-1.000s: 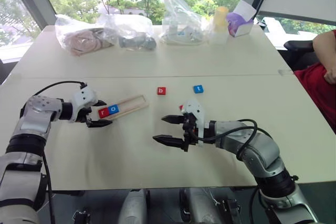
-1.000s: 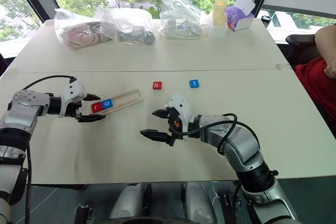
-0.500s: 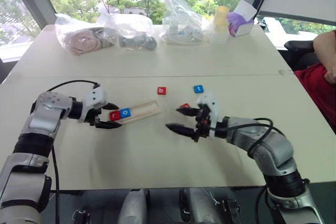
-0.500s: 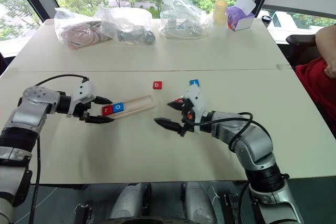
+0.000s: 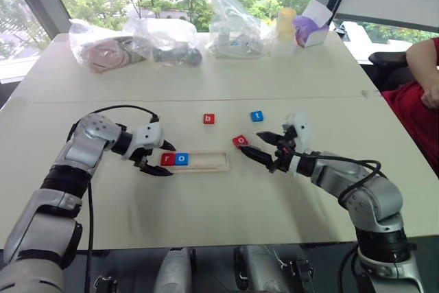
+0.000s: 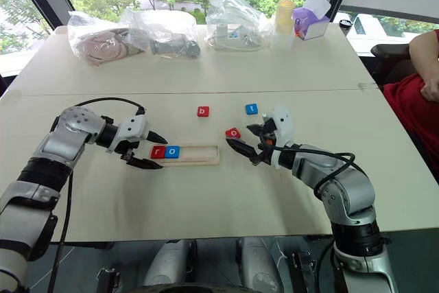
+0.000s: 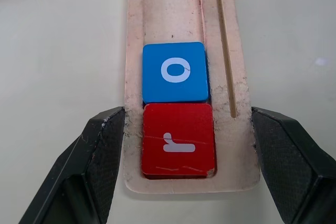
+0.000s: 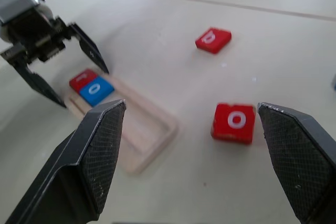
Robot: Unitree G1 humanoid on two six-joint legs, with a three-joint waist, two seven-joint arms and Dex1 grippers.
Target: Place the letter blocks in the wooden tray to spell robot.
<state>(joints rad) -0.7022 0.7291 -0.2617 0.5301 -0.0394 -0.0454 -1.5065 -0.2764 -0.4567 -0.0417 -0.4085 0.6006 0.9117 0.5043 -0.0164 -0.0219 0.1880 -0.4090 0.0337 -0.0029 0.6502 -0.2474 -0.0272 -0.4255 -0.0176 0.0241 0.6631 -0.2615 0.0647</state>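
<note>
Two letter blocks, a red r [image 7: 177, 139] and a blue o [image 7: 175, 72], are seated side by side at the left end of the wooden tray [image 5: 209, 163], which lies flat on the table [image 5: 206, 204]. The left gripper [image 5: 158, 158] is reached in from the left with the arm bent at the elbow, and its fingers [image 7: 94, 166] are clamped against the two long sides of the tray's left end. The right gripper [image 5: 259, 147] is extended toward the left, tilted slightly down, with its jaws spread wide and nothing held between them. A red o block [image 5: 240, 141] lies on the table just beside its fingertips. Farther back, a red b block [image 5: 209, 119] and a blue t block [image 5: 256, 116] are set apart.
</note>
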